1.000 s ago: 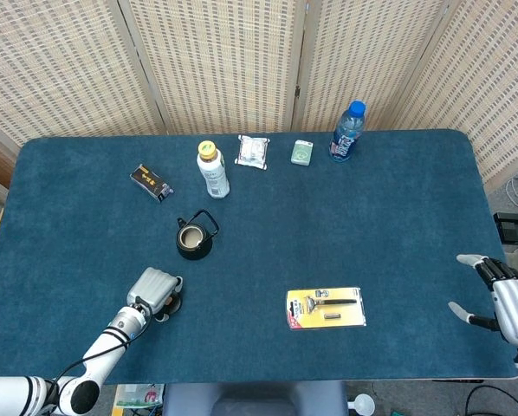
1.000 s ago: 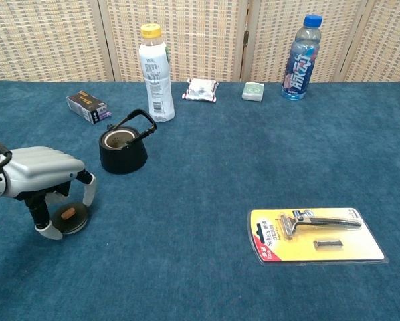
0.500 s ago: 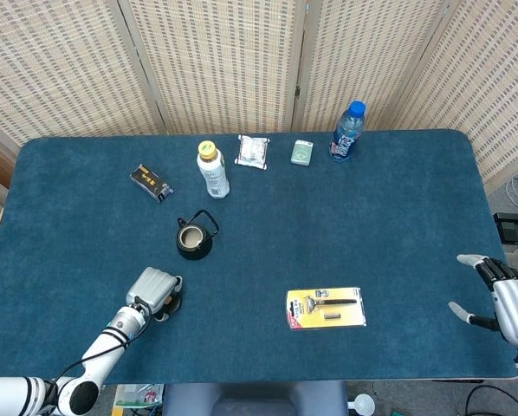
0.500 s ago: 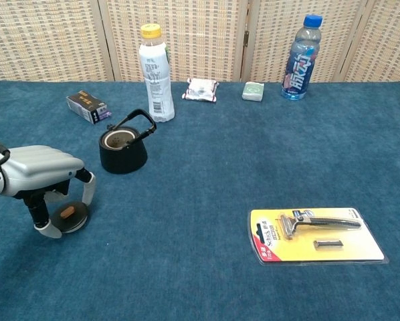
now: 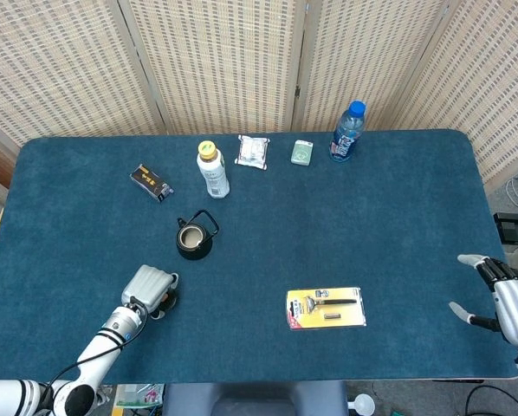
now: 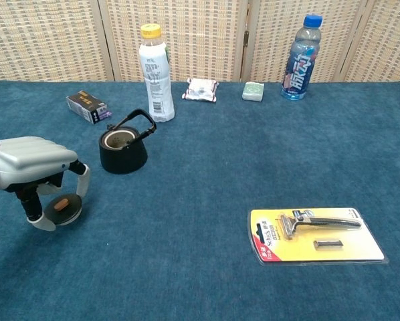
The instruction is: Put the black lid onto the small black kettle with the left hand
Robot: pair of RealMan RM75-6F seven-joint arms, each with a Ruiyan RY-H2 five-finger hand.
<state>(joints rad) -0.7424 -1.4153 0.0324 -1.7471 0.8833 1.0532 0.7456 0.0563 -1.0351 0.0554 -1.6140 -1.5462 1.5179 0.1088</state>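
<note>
On the blue table cloth (image 6: pixel 207 281), a razor in its yellow blister pack (image 6: pixel 317 235) lies flat, well off to the right of the left hand and nearer the front edge. Far beyond that hand, a small dark box (image 6: pixel 87 107) sits tilted on the cloth. Beside it, further right, a white bottle with a yellow cap (image 6: pixel 154 72) stands upright. A white sachet (image 6: pixel 200 89) and a small pale green packet (image 6: pixel 253 91) lie near the back edge, just apart from each other. A blue-capped water bottle (image 6: pixel 300 58) stands upright at the far right of this row. Woven folding screens (image 5: pixel 216 61) close the back.
</note>
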